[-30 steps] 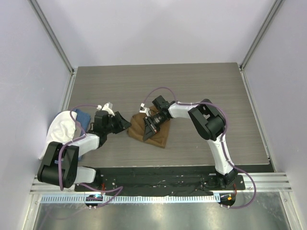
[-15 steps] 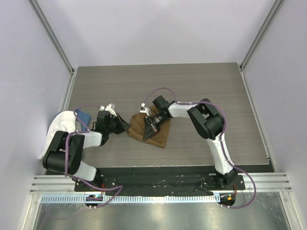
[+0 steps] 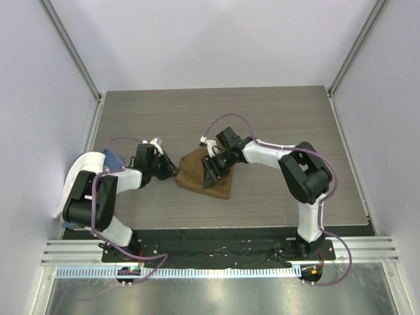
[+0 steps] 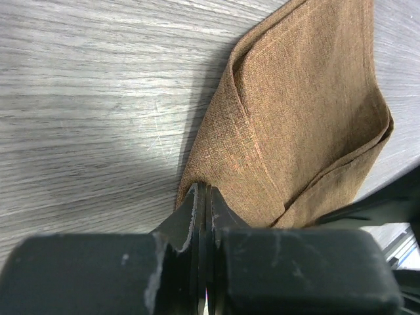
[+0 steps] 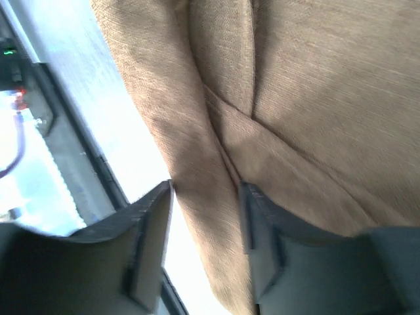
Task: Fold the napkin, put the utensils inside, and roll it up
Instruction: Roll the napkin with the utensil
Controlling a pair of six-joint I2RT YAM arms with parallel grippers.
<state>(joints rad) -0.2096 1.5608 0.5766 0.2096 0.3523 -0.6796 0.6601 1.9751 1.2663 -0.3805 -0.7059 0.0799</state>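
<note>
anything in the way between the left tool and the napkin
Nothing visible. The left tool is shut right at the corner of the napkin, low over the table, with no other thing between them. The right tool is open over a fold of the same cloth.

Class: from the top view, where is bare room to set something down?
Free: on the table, the far strip behind the napkin and the right side past the right arm. Crowded: mid-left, left hand and right hand at the napkin.
</note>
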